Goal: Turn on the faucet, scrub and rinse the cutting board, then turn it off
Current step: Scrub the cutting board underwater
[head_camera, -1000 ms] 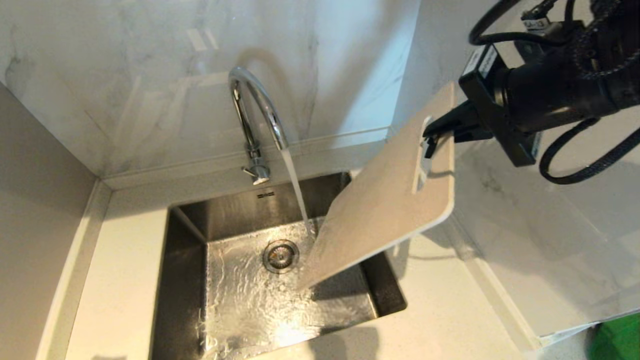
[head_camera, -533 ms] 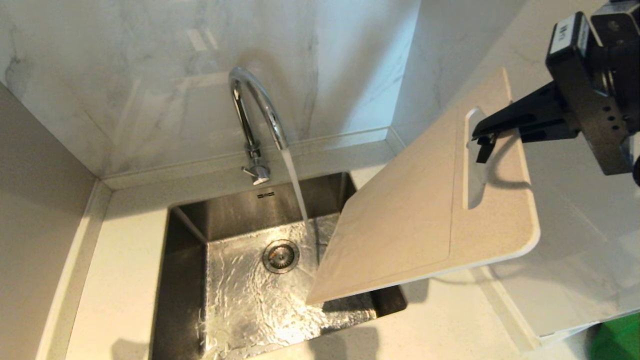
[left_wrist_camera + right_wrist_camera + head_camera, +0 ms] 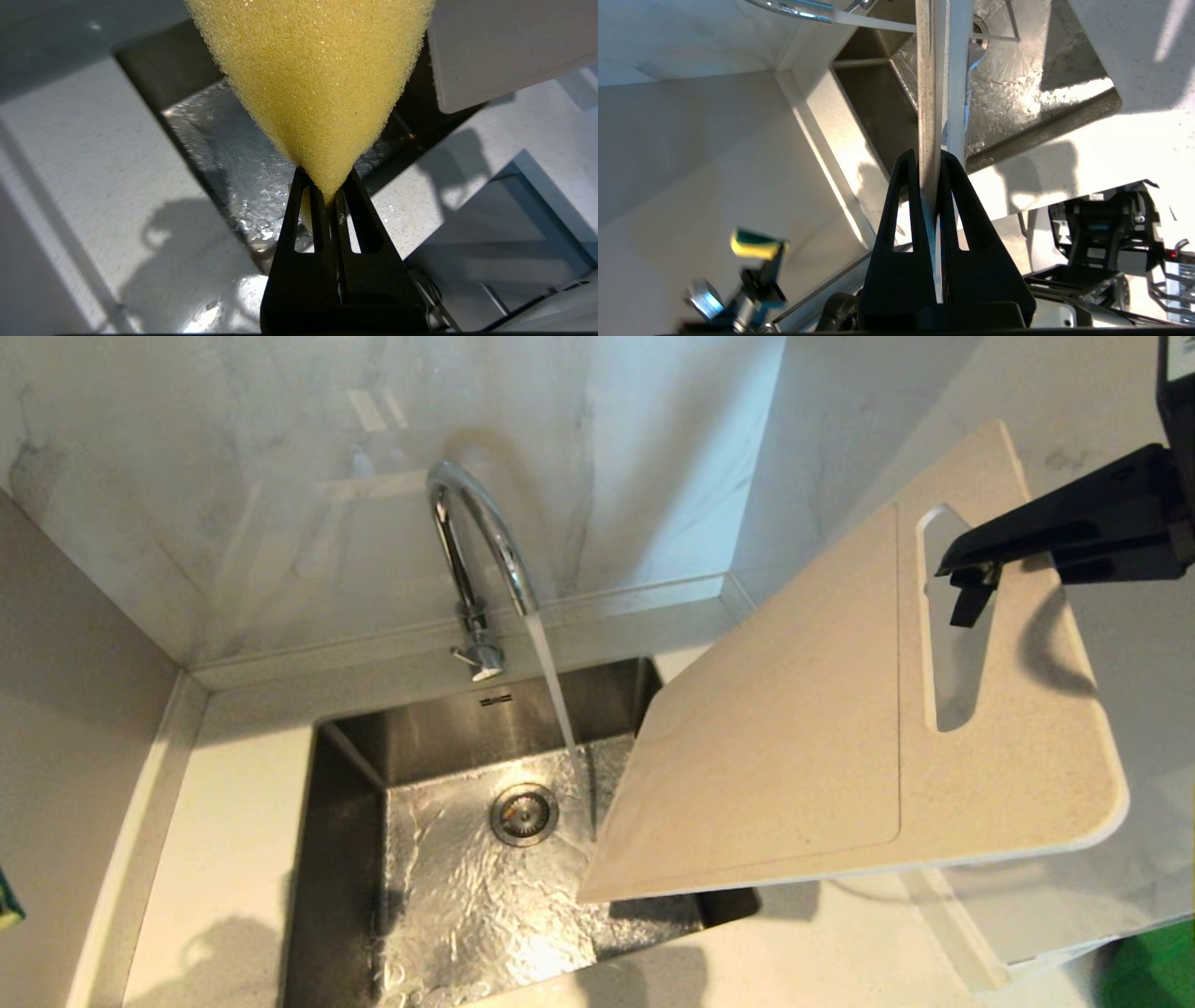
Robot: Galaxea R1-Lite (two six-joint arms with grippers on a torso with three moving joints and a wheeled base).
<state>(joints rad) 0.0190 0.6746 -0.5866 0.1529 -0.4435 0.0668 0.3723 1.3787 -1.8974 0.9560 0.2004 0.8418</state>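
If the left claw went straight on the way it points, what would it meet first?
Probably the wet sink floor: the left claw, shut on the yellow sponge, points into the basin. The cutting board sits off to one side; depth is unclear.

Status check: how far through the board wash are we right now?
Done: the faucet is on, water running into the sink. In hand: the right gripper holds the cutting board tilted over the sink, beside the stream; the left gripper grips the sponge. Left: scrubbing, rinsing, shutting off the faucet.

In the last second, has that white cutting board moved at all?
Yes. The cutting board, held by the right gripper, has swung right, away from the faucet and its stream.
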